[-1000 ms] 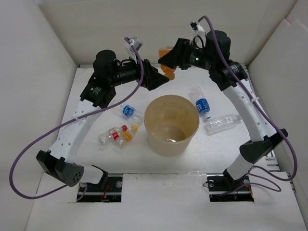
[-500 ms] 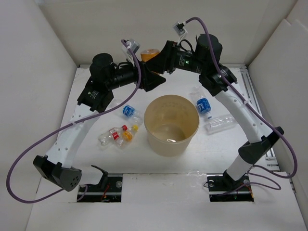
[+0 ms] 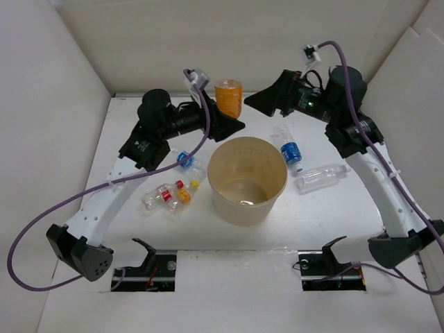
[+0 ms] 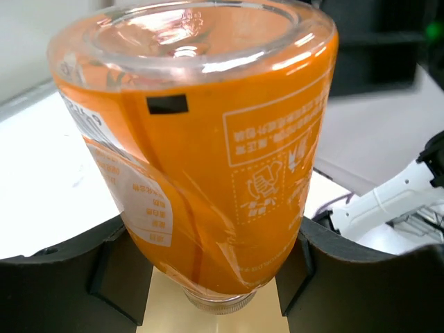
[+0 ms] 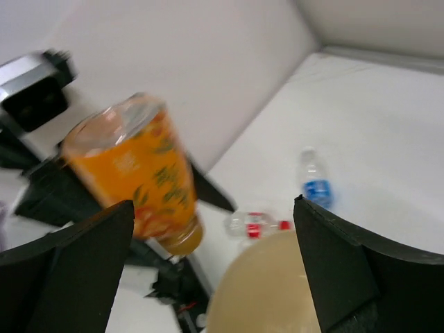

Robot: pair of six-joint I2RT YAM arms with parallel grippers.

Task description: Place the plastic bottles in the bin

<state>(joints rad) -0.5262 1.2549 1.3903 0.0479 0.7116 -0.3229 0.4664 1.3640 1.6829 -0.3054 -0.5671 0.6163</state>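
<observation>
An orange-labelled plastic bottle (image 3: 227,97) hangs neck down in the air behind the bin (image 3: 236,208). My left gripper (image 3: 225,115) is shut on the bottle's lower body (image 4: 208,173), with the beige bin (image 4: 166,312) showing below the neck. My right gripper (image 3: 263,103) stands open and empty to the right of the bottle (image 5: 135,180). Several other bottles lie on the table: a blue-labelled one (image 3: 184,160), a red one (image 3: 163,194) and a yellow one (image 3: 184,195) left of the bin, and a blue-labelled one (image 3: 291,150) and a clear one (image 3: 321,175) to its right.
White walls (image 3: 62,83) close in the table at the back and both sides. The left arm (image 3: 118,187) reaches over the bottles on the left. The right arm (image 3: 378,180) runs along the right edge.
The right gripper opened, let go of the orange bottle and drew back to the right. The left gripper closed on the bottle and now holds it alone.
</observation>
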